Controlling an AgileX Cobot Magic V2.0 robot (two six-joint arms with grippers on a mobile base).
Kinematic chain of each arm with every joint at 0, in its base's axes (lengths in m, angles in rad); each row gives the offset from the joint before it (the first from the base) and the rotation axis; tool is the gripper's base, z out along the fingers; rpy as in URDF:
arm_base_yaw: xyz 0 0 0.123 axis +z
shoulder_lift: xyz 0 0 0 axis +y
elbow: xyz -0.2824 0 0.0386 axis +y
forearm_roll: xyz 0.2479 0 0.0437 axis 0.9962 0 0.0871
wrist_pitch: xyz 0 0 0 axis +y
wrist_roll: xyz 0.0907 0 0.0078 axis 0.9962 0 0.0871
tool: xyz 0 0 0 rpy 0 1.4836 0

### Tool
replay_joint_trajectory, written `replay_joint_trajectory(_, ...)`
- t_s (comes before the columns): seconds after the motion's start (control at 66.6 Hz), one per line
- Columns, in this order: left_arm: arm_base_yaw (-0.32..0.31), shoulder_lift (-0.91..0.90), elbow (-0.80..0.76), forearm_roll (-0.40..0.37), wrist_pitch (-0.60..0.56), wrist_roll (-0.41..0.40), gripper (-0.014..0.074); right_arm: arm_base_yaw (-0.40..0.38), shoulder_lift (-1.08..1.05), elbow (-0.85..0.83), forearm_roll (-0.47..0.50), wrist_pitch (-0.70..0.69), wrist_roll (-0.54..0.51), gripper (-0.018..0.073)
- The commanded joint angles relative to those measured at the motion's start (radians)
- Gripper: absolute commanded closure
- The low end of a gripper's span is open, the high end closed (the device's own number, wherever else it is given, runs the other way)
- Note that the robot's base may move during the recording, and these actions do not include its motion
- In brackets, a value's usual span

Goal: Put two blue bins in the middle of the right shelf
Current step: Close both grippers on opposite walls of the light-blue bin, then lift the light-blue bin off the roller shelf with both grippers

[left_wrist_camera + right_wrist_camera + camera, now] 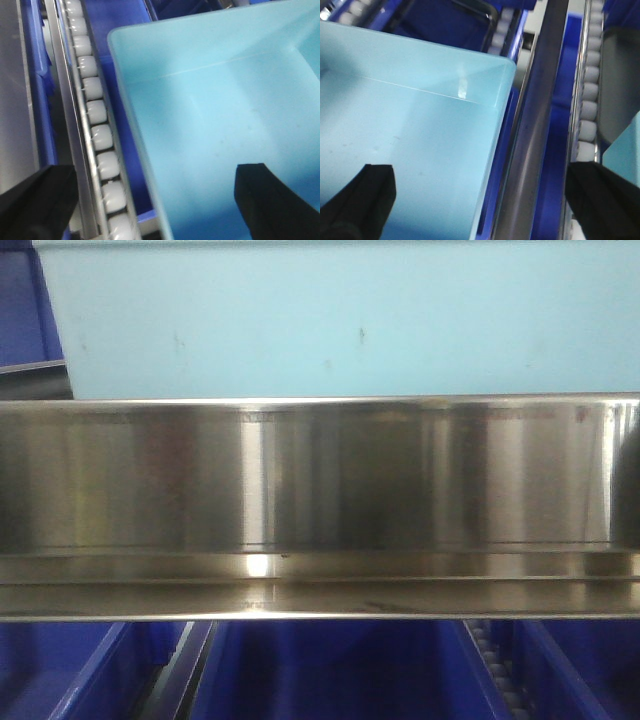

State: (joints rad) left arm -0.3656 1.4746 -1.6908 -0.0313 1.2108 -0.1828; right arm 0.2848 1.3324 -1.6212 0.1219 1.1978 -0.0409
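- Black fingers of the left claw (150, 205) fill the bottom corners of the left wrist view. They are spread wide and clenched on nothing, with one finger (35, 202) over the roller side and the other inside the bin.
- The left wall of the pale blue bin (220, 115) runs up between those two fingers. Whether either one touches the wall cannot be told.
- A roller track (97, 140) of white wheels runs just beside that wall, with a dark blue bin (120, 15) beneath and beyond it.
- The right claw (480, 205) is likewise spread wide, gripping nothing. One finger (355, 200) is inside the bin and the other is over the far track.
- The bin's right wall and rounded corner lie between the right claw's fingers, alongside a steel bar (535, 140) and a second line of white rollers (590, 100).
- A sliver of pale blue shows at the right edge of that view. What it belongs to cannot be told.
- From the front, the broad front rail (320, 490) of the steel shelf (320, 590) spans the frame. The pale bin's scuffed wall rises directly above it.
- Dark blue bins sit on the level below the rail, and another shows at the upper left.
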Motion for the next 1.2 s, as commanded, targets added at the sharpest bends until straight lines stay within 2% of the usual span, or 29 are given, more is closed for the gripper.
replay_joint_trajectory(0.0,-0.006,0.069,-0.036,-0.004,0.010,-0.035,0.0067,0.003,0.065,-0.027,-0.021,0.023,0.020,-0.0010)
replay_joint_trajectory(0.315,-0.006,0.251,-0.038,-0.002,0.010,-0.035,0.0067,0.003,0.249,-0.027,-0.021,0.023,0.032,-0.0010)
replay_joint_trajectory(0.616,-0.006,0.306,-0.038,0.021,0.010,-0.035,0.0074,0.003,0.356,-0.027,-0.021,0.023,0.032,0.0012)
replay_joint_trajectory(0.706,-0.006,0.307,-0.038,0.025,0.010,-0.035,0.0116,0.003,0.372,-0.027,-0.021,0.023,0.032,0.0117)
replay_joint_trajectory(0.781,-0.006,0.307,-0.038,0.025,0.010,-0.035,0.0206,0.003,0.378,-0.027,-0.021,0.023,0.032,0.0274)
replay_joint_trajectory(0.871,-0.006,0.307,-0.038,0.031,0.010,-0.035,0.0370,0.003,0.379,-0.027,-0.023,0.023,0.032,0.0495)
replay_joint_trajectory(0.916,-0.006,0.307,-0.038,0.031,0.010,-0.035,0.0484,0.003,0.379,-0.027,-0.023,0.023,0.032,0.0627)
replay_joint_trajectory(0.976,-0.006,0.307,-0.038,0.031,0.010,-0.035,0.0621,0.003,0.379,-0.027,-0.023,0.023,0.032,0.0728)
replay_joint_trajectory(1.006,-0.006,0.307,-0.038,0.031,0.010,-0.035,0.0708,0.003,0.379,-0.027,-0.023,0.023,0.032,0.0723)
replay_joint_trajectory(1.187,-0.006,0.307,-0.038,0.031,0.010,-0.035,0.0708,0.003,0.379,-0.027,-0.023,0.023,0.032,0.0712)
